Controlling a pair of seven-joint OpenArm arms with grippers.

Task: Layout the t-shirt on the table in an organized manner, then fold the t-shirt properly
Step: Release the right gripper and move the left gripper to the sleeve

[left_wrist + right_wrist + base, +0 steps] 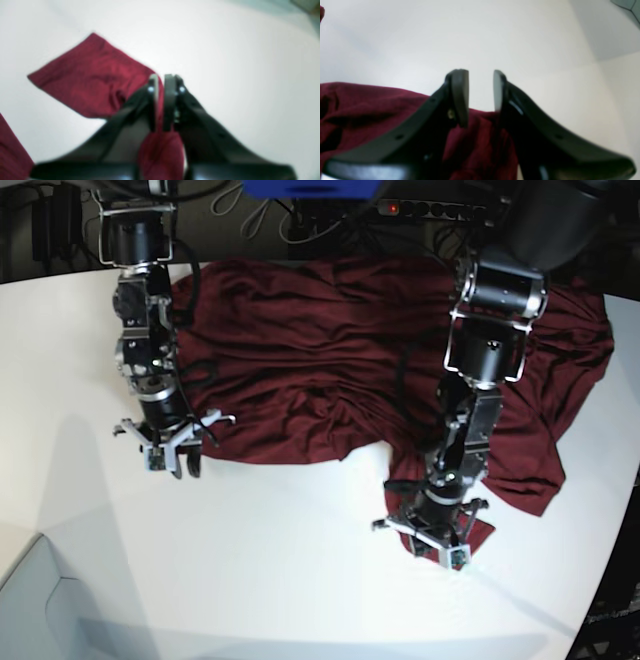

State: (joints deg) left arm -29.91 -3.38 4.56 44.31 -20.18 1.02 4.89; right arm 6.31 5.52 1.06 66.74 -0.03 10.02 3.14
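Maroon t-shirt (330,360) spread wrinkled across far side of white table (270,560), left wrist view alone shows left gripper (163,100) nearly closed, empty, above blurred fabric fold, right gripper (480,92) parted, empty, over hem.

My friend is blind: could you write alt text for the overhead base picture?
A wrinkled maroon t-shirt lies spread over a white table. The left gripper hovers nearly closed and empty over its near edge; the right gripper hovers open by the hem.
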